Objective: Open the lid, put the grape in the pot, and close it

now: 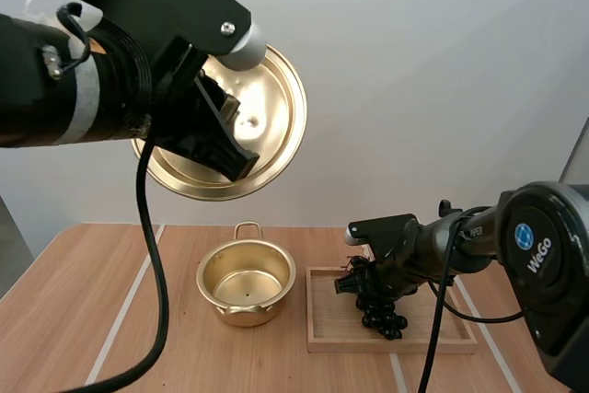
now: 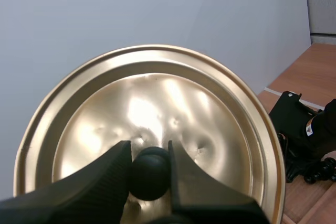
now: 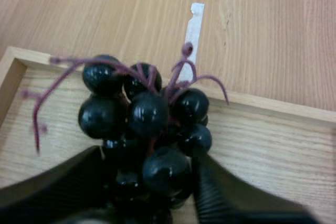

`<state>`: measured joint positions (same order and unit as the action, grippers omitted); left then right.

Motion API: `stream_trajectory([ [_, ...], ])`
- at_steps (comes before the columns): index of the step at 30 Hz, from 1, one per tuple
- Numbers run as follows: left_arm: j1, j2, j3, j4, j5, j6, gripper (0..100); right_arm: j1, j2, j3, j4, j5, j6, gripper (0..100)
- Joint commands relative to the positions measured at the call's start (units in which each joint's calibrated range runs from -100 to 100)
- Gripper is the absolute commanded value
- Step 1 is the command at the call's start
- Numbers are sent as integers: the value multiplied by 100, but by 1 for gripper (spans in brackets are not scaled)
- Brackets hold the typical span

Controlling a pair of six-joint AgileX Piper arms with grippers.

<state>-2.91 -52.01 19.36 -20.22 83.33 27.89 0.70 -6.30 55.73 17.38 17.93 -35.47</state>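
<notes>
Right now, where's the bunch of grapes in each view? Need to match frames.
High view: bunch of grapes over the wooden tray, right of the pot, at the right tool.
Left wrist view: small and dark, past the rim of the lid, beside the right tool.
Right wrist view: close up, between the right tool's fingers, tray behind it.
Shared landmark: the right tool at the bunch.

Bright even light overall, with white glare blooming on the gold lid.

Raised lid, open pot, grapes maybe lifted
</notes>
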Motion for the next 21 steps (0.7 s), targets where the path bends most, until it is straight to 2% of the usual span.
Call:
stream_trajectory([
  [1,-7,-435,-47,-56,19,-58,0,-13,102,8,-49,-67,-68,2],
  [7,-7,-697,-51,-92,-14,-58,0,-13,9,8,-14,-67,-68,0],
  [17,-7,-986,-65,-55,-465,-232,0,-5,-1391,-137,-14,-7,-68,0],
  [21,-7,-1038,-370,-45,-451,-474,0,-5,-1873,-464,-14,514,-68,0],
])
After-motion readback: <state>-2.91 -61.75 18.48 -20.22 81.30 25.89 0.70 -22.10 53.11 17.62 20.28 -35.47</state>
